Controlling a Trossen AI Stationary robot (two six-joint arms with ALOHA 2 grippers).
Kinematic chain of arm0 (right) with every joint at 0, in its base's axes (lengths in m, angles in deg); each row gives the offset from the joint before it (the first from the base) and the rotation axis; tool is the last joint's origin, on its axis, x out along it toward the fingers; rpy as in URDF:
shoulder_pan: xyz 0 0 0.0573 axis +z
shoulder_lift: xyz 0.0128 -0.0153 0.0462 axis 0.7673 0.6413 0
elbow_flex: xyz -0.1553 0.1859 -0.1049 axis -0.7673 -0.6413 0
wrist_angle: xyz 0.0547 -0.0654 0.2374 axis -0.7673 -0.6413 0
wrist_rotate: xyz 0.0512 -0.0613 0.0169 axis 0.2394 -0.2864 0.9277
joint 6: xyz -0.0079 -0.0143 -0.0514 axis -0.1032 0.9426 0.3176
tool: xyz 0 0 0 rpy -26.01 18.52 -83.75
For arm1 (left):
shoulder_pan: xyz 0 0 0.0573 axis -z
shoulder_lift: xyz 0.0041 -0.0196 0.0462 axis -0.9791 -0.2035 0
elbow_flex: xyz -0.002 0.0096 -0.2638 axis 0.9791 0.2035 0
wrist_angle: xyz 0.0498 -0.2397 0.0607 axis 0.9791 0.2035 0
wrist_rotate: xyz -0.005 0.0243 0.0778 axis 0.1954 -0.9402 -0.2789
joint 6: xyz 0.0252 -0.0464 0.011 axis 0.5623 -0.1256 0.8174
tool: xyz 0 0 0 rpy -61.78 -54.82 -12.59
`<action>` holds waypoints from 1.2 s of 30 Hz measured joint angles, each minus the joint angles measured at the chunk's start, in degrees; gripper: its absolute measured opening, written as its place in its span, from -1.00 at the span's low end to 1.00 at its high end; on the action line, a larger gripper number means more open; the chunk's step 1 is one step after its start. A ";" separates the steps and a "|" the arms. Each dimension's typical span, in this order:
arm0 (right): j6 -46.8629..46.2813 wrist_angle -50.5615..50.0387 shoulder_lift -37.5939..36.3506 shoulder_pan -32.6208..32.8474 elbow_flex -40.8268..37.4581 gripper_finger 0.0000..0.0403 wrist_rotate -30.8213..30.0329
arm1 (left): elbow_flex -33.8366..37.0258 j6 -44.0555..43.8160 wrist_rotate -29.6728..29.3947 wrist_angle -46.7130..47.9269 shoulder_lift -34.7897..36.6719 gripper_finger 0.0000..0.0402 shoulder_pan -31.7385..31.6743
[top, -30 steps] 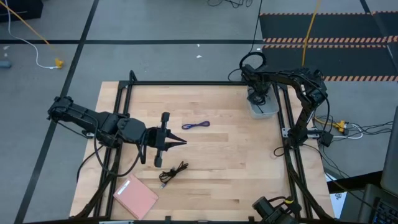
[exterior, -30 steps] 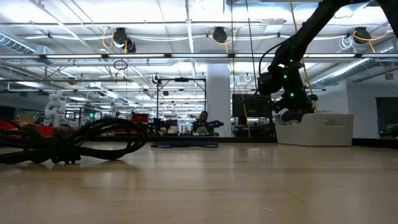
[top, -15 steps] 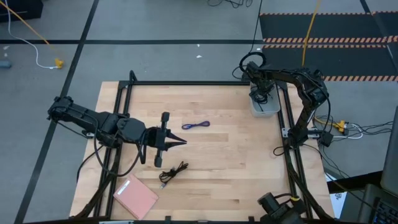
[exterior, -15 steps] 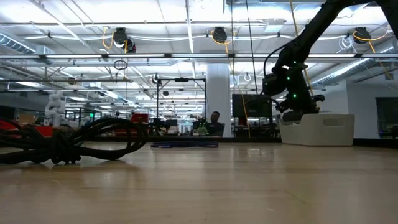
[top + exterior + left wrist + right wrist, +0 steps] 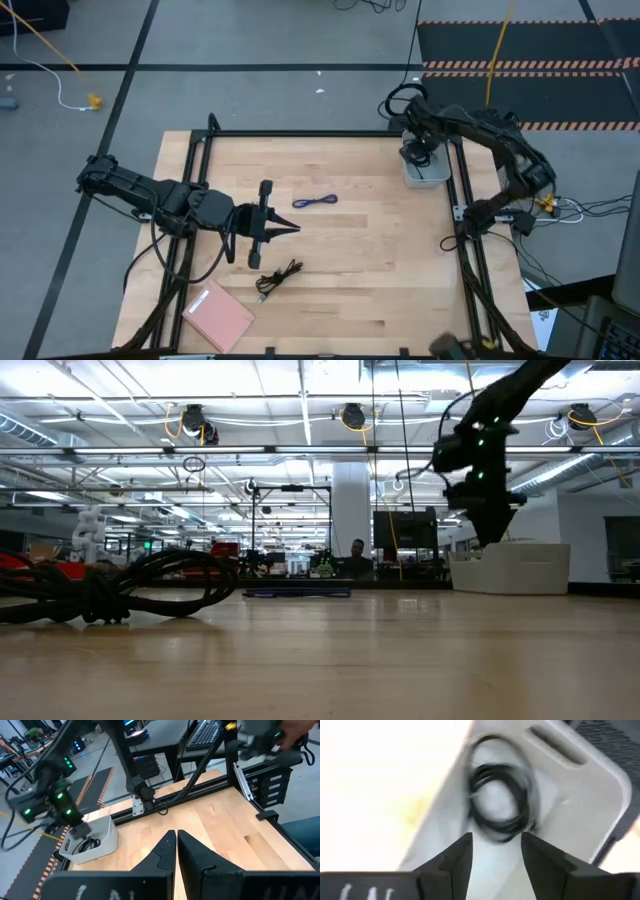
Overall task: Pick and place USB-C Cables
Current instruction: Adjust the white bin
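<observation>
Left claw [image 5: 292, 229] hangs over the middle-left part of the pale wooden surface [image 5: 370, 270], and its two dark fingers are pressed together with nothing between them, as the left wrist view shows. At the near left corner of the surface lies a pink flat rectangular pad [image 5: 219, 314]. A little farther in, just below the left claw in the high view, lies a small black bundled cable [image 5: 278, 277] with loose ends. Beyond the left claw, near the middle of the surface, rests a thin blue-purple cable [image 5: 314, 201], apart from the other things.

At the far right corner stands a white plastic rectangular bin [image 5: 427, 172]. The right claw [image 5: 415, 153] hovers over this bin. In the right wrist view its fingers [image 5: 455, 860] stand apart and hold nothing; a black coiled round cable [image 5: 501, 799] lies inside the bin below them, though this view is blurred, so the exact shape of the coil is not sure. In the low view the right claw [image 5: 492, 520] is above the rim of the bin [image 5: 515, 568].
</observation>
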 joint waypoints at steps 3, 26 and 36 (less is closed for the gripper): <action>-0.52 0.32 -8.26 4.87 -5.03 -0.23 2.57 | 0.00 -0.14 0.00 0.30 -0.02 -0.89 0.00; -23.43 14.37 -15.00 39.91 -22.08 -0.97 -12.70 | 0.00 0.33 0.02 -2.87 0.00 -0.89 -0.15; -20.70 15.17 -7.88 33.63 -22.05 -0.97 -17.18 | 0.00 0.25 0.00 -2.70 -0.57 -0.89 -0.15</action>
